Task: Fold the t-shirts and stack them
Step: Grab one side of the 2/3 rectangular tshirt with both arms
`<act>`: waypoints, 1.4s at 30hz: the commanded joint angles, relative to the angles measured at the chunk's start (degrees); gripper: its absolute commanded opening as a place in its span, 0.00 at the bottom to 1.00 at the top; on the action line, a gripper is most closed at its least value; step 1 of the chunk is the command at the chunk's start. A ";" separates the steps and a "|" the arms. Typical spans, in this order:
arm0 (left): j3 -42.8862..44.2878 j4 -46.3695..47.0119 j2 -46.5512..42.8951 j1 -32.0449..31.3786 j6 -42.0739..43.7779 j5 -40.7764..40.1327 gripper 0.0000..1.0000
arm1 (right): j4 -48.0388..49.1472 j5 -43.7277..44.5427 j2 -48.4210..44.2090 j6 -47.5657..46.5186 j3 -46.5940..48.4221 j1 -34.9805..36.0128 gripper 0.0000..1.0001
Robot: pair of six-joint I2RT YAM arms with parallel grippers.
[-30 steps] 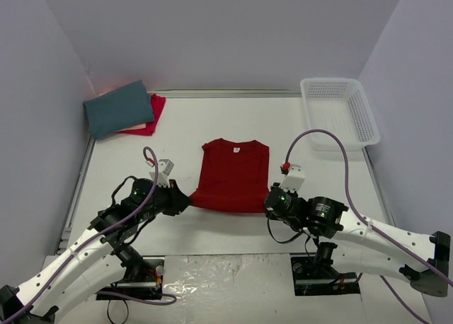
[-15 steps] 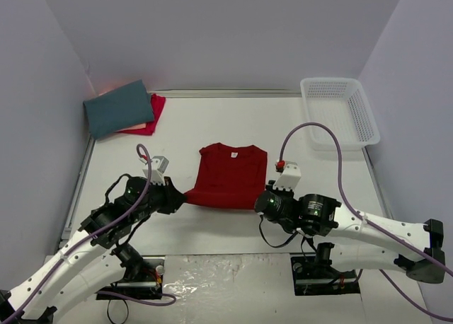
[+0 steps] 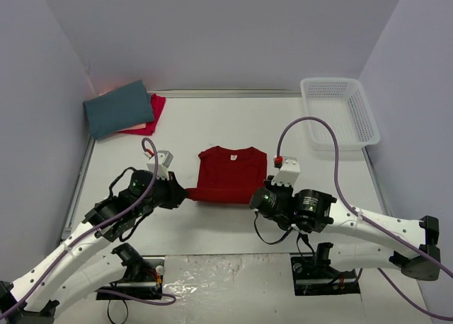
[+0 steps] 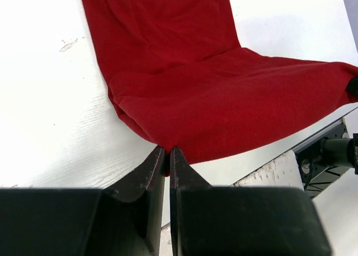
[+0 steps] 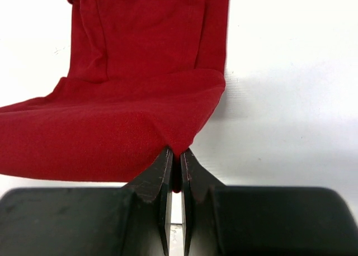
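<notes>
Top external view: the deep red t-shirt [image 3: 230, 172] lies well left of the white mesh basket [image 3: 367, 112] and nearer the arms, with its near hem raised. Farther left of the basket, a folded slate-teal t-shirt [image 3: 119, 108] rests on a pinkish-red t-shirt [image 3: 154, 110]. The left gripper [image 3: 185, 194] and right gripper [image 3: 253, 197] each pinch a hem corner, jaws nearly together. Only a sliver of cloth is caught, so a corner may slip out, and uneven travel would likely skew the fold.

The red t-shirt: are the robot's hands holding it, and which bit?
Yes. The left gripper pinches the bottom hem of the deep red t-shirt at its left corner, the right gripper at its right corner.
</notes>
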 commanded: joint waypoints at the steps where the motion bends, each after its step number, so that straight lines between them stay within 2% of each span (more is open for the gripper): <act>1: 3.22 0.32 0.83 0.00 1.64 -2.03 0.02 | -3.55 5.55 0.86 0.03 2.31 -1.11 0.00; 19: 9.72 1.29 9.09 0.00 5.68 -5.63 0.02 | -2.85 6.79 5.78 -6.21 6.79 -9.63 0.00; 42: 16.23 2.61 19.11 1.40 8.76 -9.06 0.02 | 8.22 1.16 13.95 -20.10 8.46 -22.90 0.00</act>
